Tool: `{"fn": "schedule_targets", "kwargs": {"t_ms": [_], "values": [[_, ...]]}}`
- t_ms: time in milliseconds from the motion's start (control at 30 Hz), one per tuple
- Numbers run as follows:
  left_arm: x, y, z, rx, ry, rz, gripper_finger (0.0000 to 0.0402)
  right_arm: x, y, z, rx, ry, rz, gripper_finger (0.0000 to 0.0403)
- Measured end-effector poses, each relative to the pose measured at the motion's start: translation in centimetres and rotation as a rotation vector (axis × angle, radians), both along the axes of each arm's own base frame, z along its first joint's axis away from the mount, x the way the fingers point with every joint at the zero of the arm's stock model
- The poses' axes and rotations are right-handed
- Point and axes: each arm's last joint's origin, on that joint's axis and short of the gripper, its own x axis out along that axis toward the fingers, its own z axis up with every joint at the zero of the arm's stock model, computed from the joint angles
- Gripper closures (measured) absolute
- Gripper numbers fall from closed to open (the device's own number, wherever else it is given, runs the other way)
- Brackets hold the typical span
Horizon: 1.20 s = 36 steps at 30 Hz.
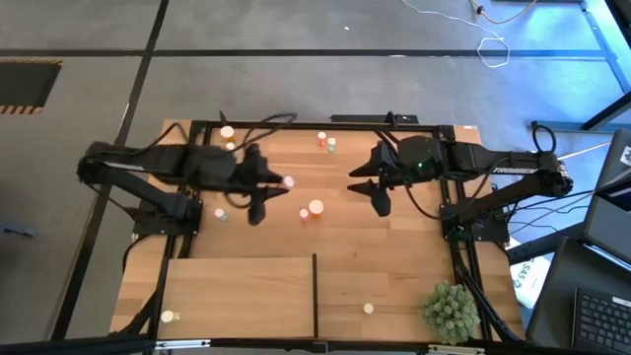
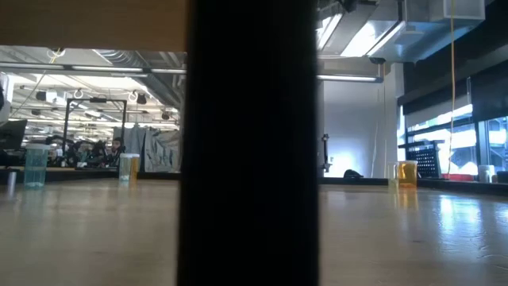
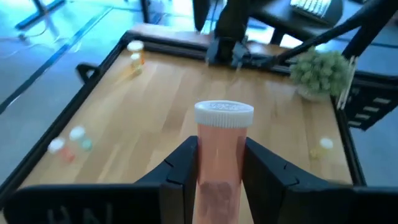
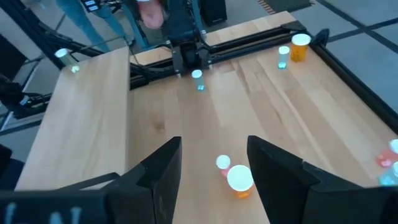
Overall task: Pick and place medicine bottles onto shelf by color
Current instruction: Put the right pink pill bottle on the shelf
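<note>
Left gripper (image 3: 221, 171) is clamped on a small pink translucent medicine bottle with a white ribbed cap (image 3: 222, 155), held upright between the two dark fingers above the planked wooden desk (image 1: 345, 232), mid-desk on the left side. The grip sits high on the body, with the cap just clear of the fingers.

Right gripper (image 4: 214, 165) hangs over the desk's right half with its jaws parted and nothing between them; one orange and one pink white-capped bottle (image 4: 239, 180) stand on the desk below it.

The pale flat light-wood shelf (image 1: 237, 296) with its thin dark divider (image 1: 315, 294) lies at the near edge, well apart from the held bottle.

Risks, judged:
- The smooth round body could slip or tilt in transit.
- Setting down on the wrong side of the divider would break the colour sort.
- A tilted release could tip the bottle and let it roll.
</note>
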Motion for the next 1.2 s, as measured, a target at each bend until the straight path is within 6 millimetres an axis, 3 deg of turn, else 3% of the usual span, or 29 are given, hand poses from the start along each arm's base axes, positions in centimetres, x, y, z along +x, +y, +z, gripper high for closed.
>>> {"fn": "schedule_targets", "kwargs": {"t_ms": [333, 667, 900, 1200], "values": [[-4.0, -5.8, 0.1, -0.030, -0.108, 0.185, 0.0305, 0.0, 0.5, 0.0, -0.023, 0.003, 0.033, 0.0218], [-7.7, -11.7, -3.7, -0.086, -0.286, 0.265, 0.0305, 0.1, 0.7, 0.2, -0.052, -0.024, 0.056, 0.0218], [-10.0, -14.3, -6.3, -0.140, -0.316, 0.173, 0.0305, 0.5, 0.7, 1.2, -0.112, -0.135, 0.079, 0.0218], [-12.6, -16.2, -6.7, -0.116, -0.183, -0.136, 0.0305, 0.7, 0.7, 1.7, -0.105, -0.188, 0.071, 0.0218]]}}
